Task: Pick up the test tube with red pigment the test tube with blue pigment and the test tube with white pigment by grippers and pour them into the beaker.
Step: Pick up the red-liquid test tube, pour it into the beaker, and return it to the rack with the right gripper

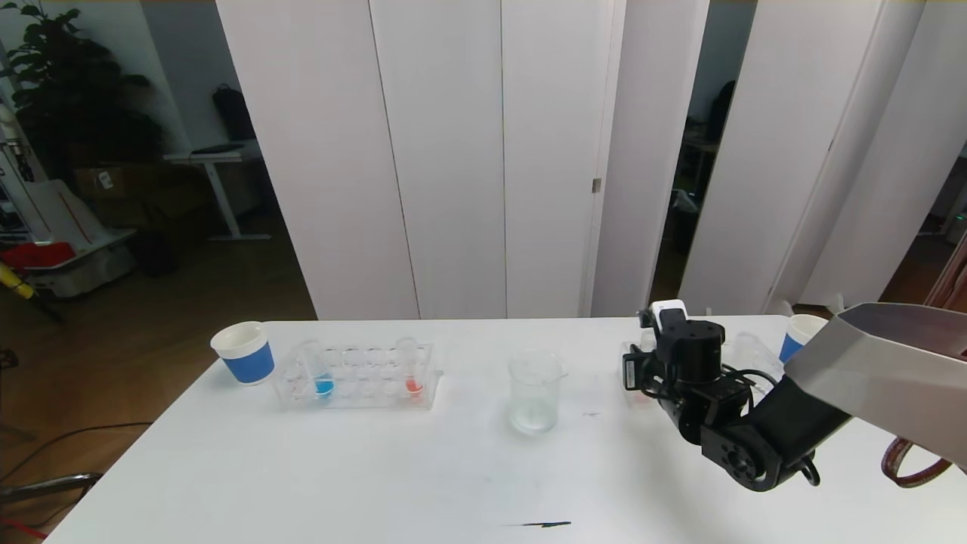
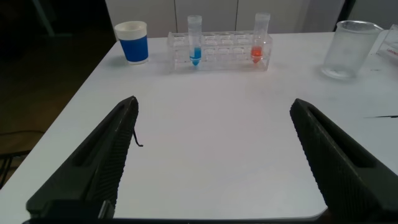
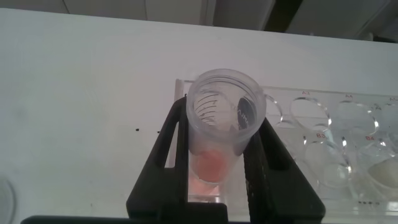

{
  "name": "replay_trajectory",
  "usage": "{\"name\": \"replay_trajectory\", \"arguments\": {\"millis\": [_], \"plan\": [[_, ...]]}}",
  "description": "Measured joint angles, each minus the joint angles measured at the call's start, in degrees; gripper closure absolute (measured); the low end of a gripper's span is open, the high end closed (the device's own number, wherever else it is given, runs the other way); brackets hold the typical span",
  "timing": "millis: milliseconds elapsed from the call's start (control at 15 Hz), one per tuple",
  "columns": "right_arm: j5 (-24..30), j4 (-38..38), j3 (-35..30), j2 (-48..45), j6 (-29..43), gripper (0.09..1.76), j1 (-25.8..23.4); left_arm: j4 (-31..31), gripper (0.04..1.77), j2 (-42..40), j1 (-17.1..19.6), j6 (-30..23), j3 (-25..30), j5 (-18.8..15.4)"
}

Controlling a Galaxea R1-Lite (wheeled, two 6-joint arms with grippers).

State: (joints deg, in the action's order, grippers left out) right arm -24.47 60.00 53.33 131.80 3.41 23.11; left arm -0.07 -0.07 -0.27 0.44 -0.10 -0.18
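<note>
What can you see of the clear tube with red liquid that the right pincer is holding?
The clear plastic conical-bottomed tube with red-orange liquid stands upright in the corner hole of a transparent rack. Its mouth is open, dark graduation marks line its wall, and the liquid sits at its bottom. The right pincer is shut on it, one black finger at each side.
</note>
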Motion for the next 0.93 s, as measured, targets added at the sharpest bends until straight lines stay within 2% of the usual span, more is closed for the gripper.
{"name": "replay_trajectory", "arguments": {"millis": [267,467,733,933], "plan": [[0.3,-0.4,1.6,-2.8,-0.1,1.27,-0.6,0.0,0.07,0.0,0.0,0.0,0.0,0.0],[0.3,-2.8,5.2,-5.0,-0.2,1.27,-0.7,0.0,0.07,0.0,0.0,0.0,0.0,0.0],[0.5,-15.4,15.0,-7.8,-0.2,1.27,-0.7,0.0,0.07,0.0,0.0,0.0,0.0,0.0],[1.8,-29.1,27.0,-8.6,-0.2,1.27,-0.8,0.0,0.07,0.0,0.0,0.0,0.0,0.0]]}}
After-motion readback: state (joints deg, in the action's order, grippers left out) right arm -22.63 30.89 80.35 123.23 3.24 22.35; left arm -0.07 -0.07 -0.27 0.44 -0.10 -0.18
